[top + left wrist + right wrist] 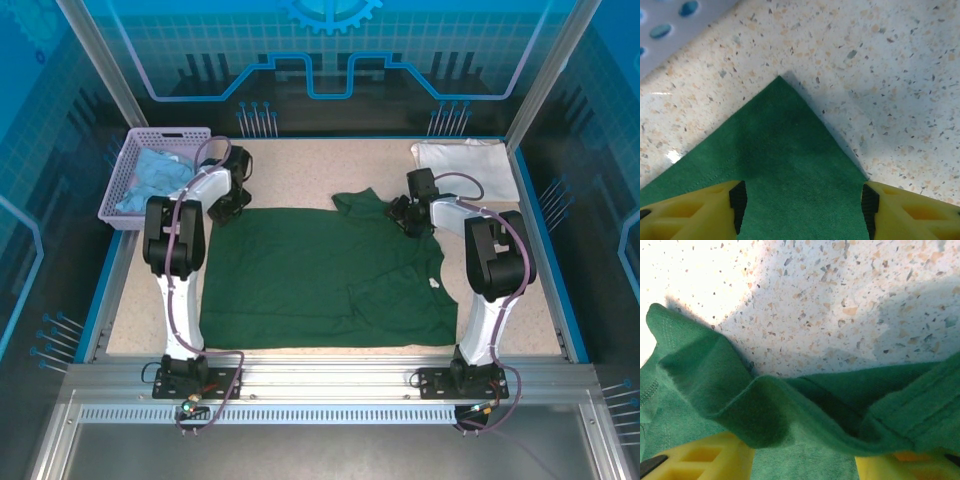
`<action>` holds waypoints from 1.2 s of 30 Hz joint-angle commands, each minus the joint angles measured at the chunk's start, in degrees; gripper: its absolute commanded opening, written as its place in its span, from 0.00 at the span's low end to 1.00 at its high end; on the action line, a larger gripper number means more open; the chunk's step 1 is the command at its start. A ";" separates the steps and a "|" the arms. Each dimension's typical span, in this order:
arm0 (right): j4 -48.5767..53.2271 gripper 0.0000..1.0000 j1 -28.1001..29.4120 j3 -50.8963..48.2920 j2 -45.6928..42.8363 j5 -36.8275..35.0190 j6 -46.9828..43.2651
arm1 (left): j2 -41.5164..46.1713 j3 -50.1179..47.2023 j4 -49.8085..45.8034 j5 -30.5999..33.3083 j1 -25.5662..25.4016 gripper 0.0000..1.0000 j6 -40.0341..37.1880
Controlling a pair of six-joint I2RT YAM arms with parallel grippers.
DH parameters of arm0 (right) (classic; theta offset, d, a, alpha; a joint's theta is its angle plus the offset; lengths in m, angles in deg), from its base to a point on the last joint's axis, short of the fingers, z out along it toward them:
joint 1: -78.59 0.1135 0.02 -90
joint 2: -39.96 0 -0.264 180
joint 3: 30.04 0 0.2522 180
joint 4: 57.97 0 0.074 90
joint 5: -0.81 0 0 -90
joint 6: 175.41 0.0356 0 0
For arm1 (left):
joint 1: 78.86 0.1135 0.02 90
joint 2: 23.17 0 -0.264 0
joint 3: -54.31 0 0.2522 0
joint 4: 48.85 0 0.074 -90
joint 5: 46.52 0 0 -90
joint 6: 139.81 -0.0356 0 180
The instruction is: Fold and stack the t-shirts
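Two shirts are lying on the speckled beige desk (pixel 320 165), and we are judging the job as well short of half done. The large dark green soft-cloth t-shirt (pixel 300 280) is lying spread across the middle of the desk, mostly flat. Its right side is turning in over the body, so the small white neck label (pixel 436 283) is showing near the right edge. We are not seeing it folded into a compact shape yet. The white cloth t-shirt (pixel 462 158) is sitting in the far right corner, apart from the green one, and it is looking to us like a neat folded rectangle already. The left tool (pixel 228 205) is hanging over the far left corner of the green shirt. In its wrist view its yellow fingers (pixel 700 210) are standing wide apart on either side of that flat corner, gripping nothing. The right tool (pixel 408 215) is sitting at the rumpled far right sleeve. Its fingers are also looking spread, with green cloth bunching between and over their tips, so we are reading it as not clamped. A lilac perforated plastic basket (pixel 170 133) holding pale blue cloth (pixel 150 182) is standing at the far left. Folding the green shirt and stacking the shirts are, in our judgement, what is remaining.
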 commanded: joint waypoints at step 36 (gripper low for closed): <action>-1.96 0.54 -0.84 -1.05 -2.19 1.65 0.09 | -8.99 10.47 -5.25 2.50 -2.13 0.49 -1.30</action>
